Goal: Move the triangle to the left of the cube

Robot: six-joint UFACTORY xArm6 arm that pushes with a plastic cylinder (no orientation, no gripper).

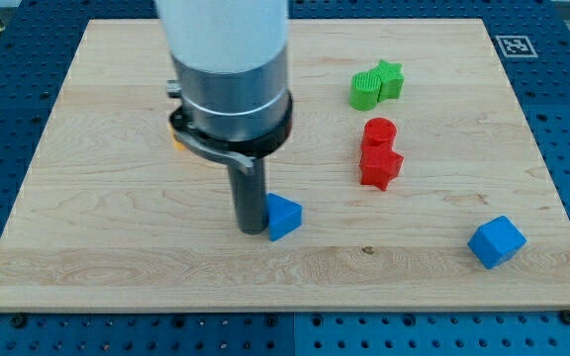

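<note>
A blue triangle block (284,217) lies near the middle of the wooden board (87,198), toward the view's bottom. A blue cube (496,241) sits at the view's lower right, well apart from it. My tip (252,229) rests on the board right against the triangle's left side. The rod and the wide arm body above it hide part of the board behind.
A green star (390,77) and a green ridged block (365,91) sit together at the upper right. A red cylinder (379,132) and a red star-like block (380,166) stand below them. An orange block (177,135) peeks out left of the arm.
</note>
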